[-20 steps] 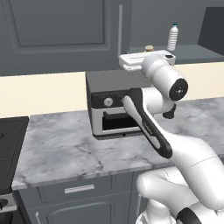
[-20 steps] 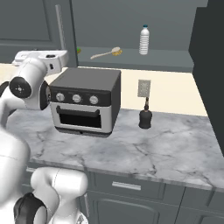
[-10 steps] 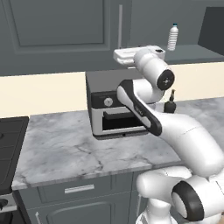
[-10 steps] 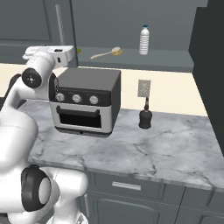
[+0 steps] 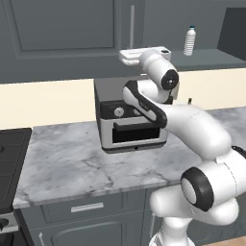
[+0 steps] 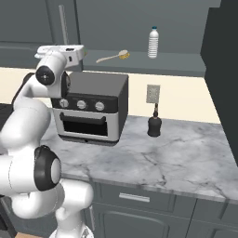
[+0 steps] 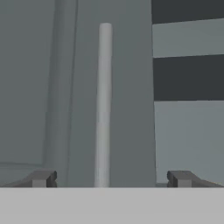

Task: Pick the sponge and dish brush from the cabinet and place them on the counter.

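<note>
Hand view: gripper [image 7: 109,178] spread wide and empty, facing the cabinet door handle [image 7: 103,105] up close. Dish brush [image 6: 114,56] lying on the open cabinet shelf [image 6: 139,62] near a bottle [image 6: 154,42], above the counter [image 6: 153,155].

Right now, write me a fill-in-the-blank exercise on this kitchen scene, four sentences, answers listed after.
1. The gripper faces the cabinet door's slim handle with its jaws ____.
2. The dish brush lies on the cabinet shelf to the ____ of the clear bottle in the right base view.
3. The toaster oven stands on the ____.
4. The small dark bottle on the counter stands below a wall ____.

Missing words: open; left; counter; outlet
</note>
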